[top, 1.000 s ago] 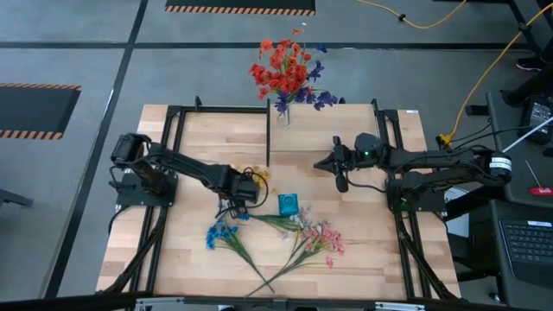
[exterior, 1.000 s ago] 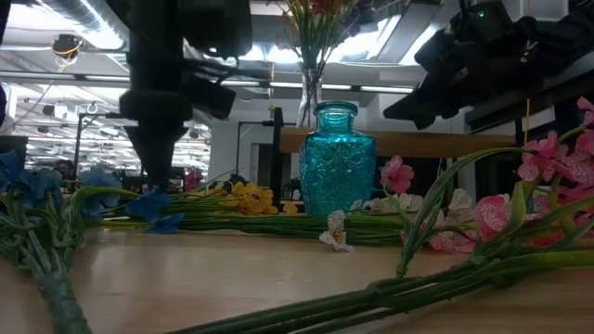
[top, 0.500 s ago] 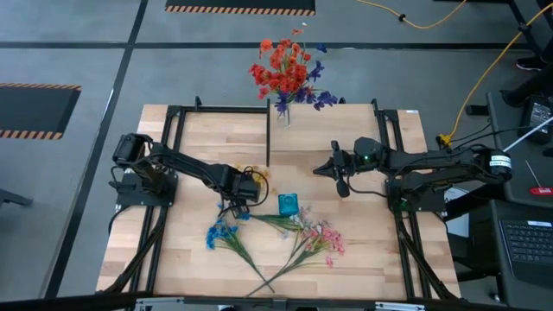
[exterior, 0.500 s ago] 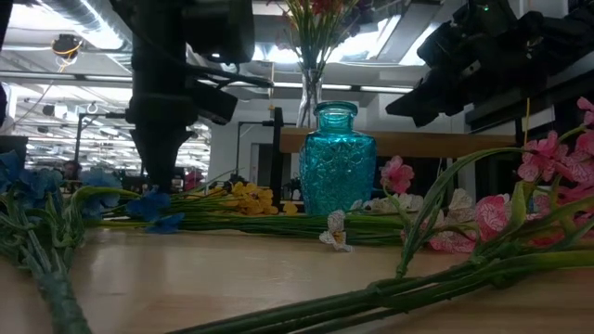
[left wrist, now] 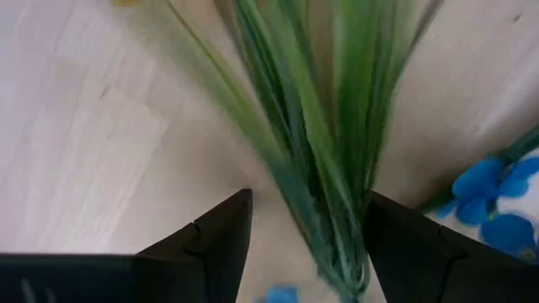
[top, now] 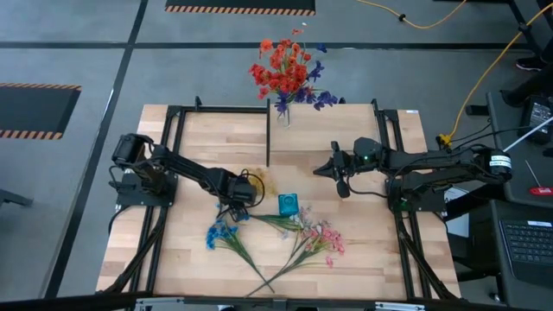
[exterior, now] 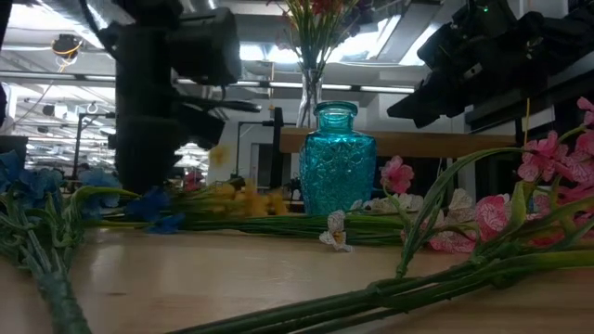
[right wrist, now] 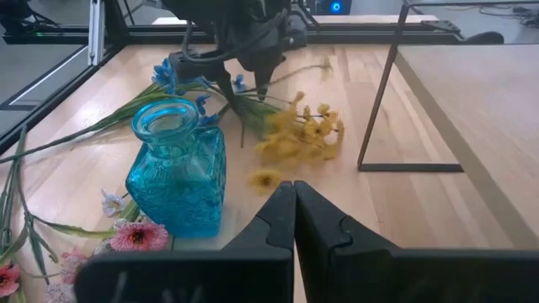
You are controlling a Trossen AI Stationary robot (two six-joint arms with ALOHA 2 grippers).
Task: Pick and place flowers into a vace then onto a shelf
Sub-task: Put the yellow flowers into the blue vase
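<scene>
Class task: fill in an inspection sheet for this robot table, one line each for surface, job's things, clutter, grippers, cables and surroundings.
Surface: light-wood table, bare at the front left.
Job's things: yellow flowers being reached for by the left arm; blue flowers and pink flowers lying flat; teal glass vase upright and empty; shelf carrying a clear vase of red flowers.
Clutter: nothing seen.
Grippers: left gripper fingers around the yellow bunch's green stems; right gripper shut, empty, hovering above the table near the shelf.
Cables: yellow cable on the floor, right of the table.
Surroundings: grey floor with striped hazard markings; keyboard at far right.
</scene>
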